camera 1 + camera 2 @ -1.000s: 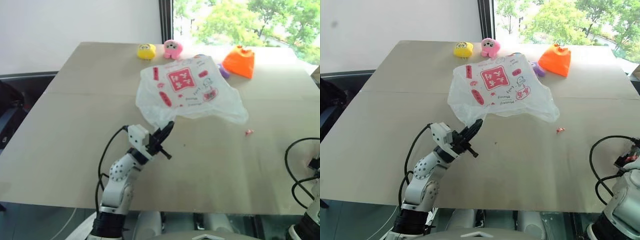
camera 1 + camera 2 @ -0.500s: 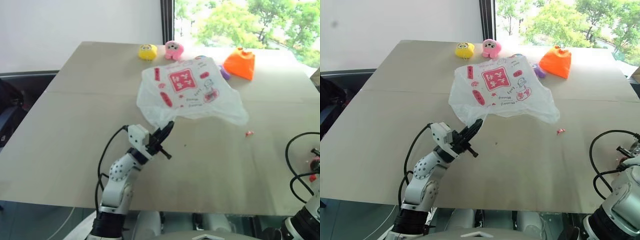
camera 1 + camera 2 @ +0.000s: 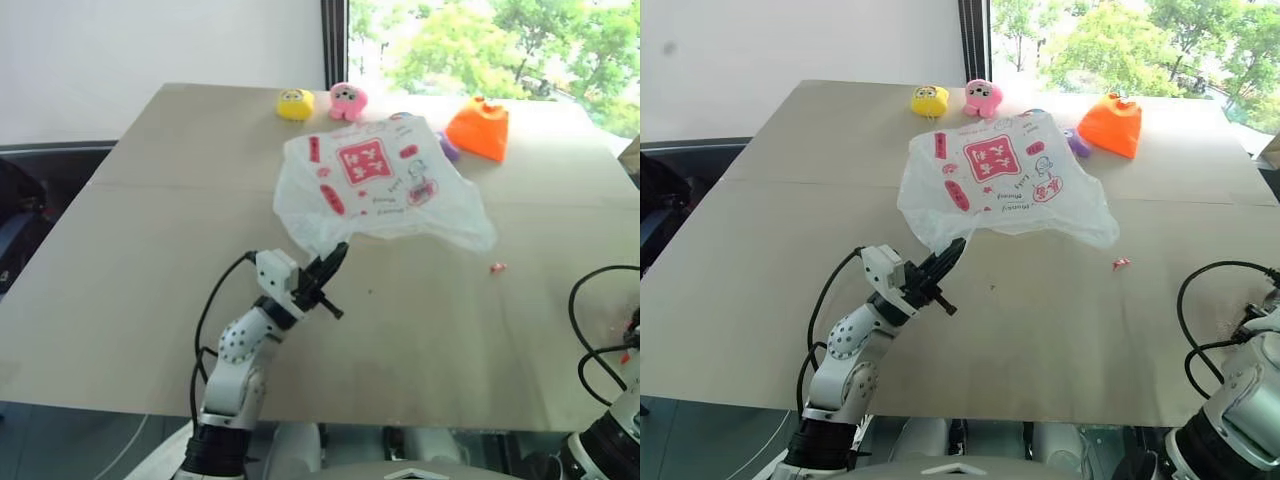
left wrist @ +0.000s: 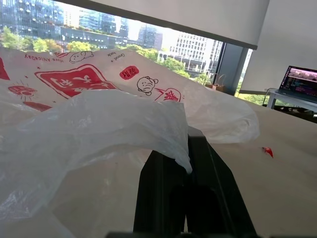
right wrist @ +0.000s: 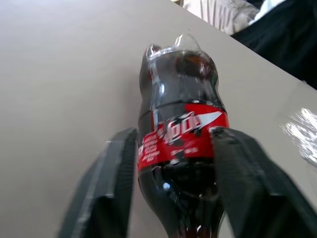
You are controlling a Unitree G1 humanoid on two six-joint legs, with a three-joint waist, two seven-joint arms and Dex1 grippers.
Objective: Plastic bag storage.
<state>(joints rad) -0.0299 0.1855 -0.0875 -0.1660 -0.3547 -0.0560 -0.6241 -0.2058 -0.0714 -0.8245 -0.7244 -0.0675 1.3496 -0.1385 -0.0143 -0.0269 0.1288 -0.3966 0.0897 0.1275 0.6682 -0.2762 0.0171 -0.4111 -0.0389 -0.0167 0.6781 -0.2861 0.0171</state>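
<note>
- The left gripper (image 3: 333, 262) is pinched tight on the near edge of the plastic bag (image 3: 380, 185); in the left wrist view a fold of the thin white film drapes over the two black fingers (image 4: 158, 183) and is caught between them.
- The bag itself lies spread out on the table (image 3: 150, 260), past the middle toward the far side — crinkled, see-through white, with a red square logo facing up and small red marks around it.
- From the pinched corner the bag fans out to the far right, its right lobe flat on the tabletop.
- The right gripper (image 5: 171, 188) has its jaws apart, one finger on each side of a dark cola bottle (image 5: 181, 144) with a red label; the fingers sit just beside the label, and whether they press on it cannot be told.
- The bottle lies on the pale tabletop in the right wrist view, its base pointing away from the gripper.
- Just right of the bag, a tiny red scrap (image 3: 496, 267) lies on the table.
- At the far edge sit a yellow toy (image 3: 294, 103) and a pink toy (image 3: 347, 100) side by side — and further right an orange pouch (image 3: 480, 126), with a small purple thing (image 3: 449, 148) between pouch and bag.
</note>
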